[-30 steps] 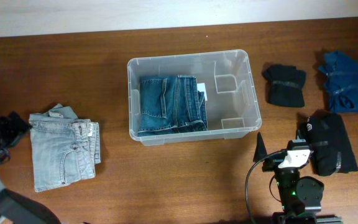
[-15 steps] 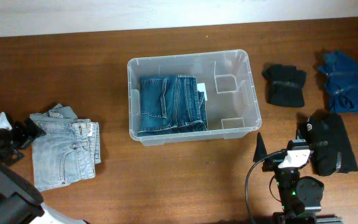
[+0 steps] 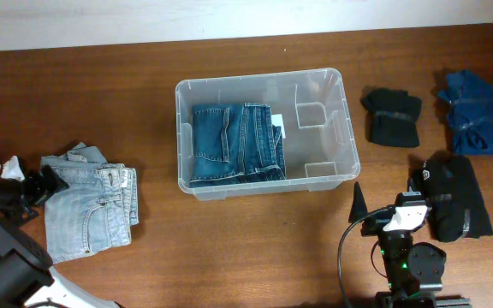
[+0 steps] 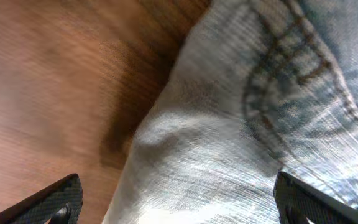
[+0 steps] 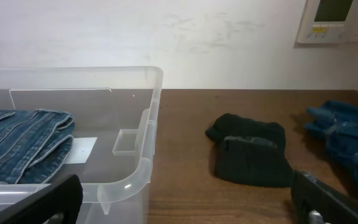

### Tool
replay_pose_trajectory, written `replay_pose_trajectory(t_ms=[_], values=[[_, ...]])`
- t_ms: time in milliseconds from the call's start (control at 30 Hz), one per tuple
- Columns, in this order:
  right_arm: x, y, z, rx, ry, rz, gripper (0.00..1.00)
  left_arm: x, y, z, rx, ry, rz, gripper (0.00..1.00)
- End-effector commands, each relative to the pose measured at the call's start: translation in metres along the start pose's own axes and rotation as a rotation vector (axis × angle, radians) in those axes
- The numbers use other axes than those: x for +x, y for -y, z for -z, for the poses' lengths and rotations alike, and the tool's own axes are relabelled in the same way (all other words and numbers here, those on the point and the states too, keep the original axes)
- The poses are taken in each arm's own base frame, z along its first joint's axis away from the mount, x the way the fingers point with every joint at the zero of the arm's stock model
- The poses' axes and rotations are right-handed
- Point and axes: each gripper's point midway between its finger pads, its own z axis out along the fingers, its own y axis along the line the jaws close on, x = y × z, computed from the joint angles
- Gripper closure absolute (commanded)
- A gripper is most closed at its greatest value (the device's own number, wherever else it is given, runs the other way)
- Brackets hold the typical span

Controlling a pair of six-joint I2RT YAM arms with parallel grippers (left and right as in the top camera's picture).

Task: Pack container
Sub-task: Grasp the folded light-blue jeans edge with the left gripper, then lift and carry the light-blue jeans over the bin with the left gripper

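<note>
Overhead, right wrist: shared container point(image 3: 319, 144)

The container point(image 3: 315, 141) is a large clear plastic bin, rectangular with rounded corners and a thick rim. It stands upright and uncovered on the counter. Moulded ribs step in from the wall nearer the right jaws. Folded dark blue jeans point(image 3: 234, 144) fill the half toward the left jaws, partly covering a white label point(image 3: 279, 133) on the base. The bin sits ahead and left of the right jaws, well apart from the left jaws.
</note>
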Motion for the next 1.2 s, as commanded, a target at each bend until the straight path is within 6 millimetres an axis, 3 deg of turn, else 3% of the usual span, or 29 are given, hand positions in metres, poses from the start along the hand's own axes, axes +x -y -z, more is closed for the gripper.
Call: replay_pose_trajectory(t_ms=[0, 200, 400, 500, 600, 667, 800, 833, 1000, 1167], values=[[0.002, 0.002, 0.0, 0.008, -0.003, 0.003, 0.02, 0.005, 0.006, -0.013, 0.074, -0.024, -0.065, 0.02], [0.002, 0.002, 0.0, 0.008, -0.003, 0.003, 0.02, 0.004, 0.01, -0.021, 0.105, -0.021, -0.111, 0.02], [0.002, 0.002, 0.0, 0.008, -0.003, 0.003, 0.02, 0.014, 0.008, -0.041, 0.132, -0.074, -0.104, 0.02], [0.002, 0.002, 0.0, 0.008, -0.003, 0.003, 0.02, 0.016, 0.019, -0.044, 0.201, -0.081, -0.093, 0.05], [0.002, 0.002, 0.0, 0.008, -0.003, 0.003, 0.02, 0.017, 0.039, -0.039, 0.317, -0.078, -0.078, 0.26], [0.002, 0.002, 0.0, 0.008, -0.003, 0.003, 0.02, 0.022, 0.052, -0.033, 0.395, -0.093, -0.058, 0.52], [0.002, 0.002, 0.0, 0.008, -0.003, 0.003, 0.02, 0.033, 0.058, -0.029, 0.43, -0.142, -0.03, 0.82], [0.002, 0.002, 0.0, 0.008, -0.003, 0.003, 0.02, 0.035, 0.059, -0.029, 0.434, -0.151, -0.025, 0.96], [0.002, 0.002, 0.0, 0.008, -0.003, 0.003, 0.02, 0.026, 0.074, -0.022, 0.53, -0.108, -0.02, 0.99], [0.002, 0.002, 0.0, 0.008, -0.003, 0.003, 0.02, 0.005, 0.1, -0.001, 0.677, -0.033, -0.044, 0.99]])
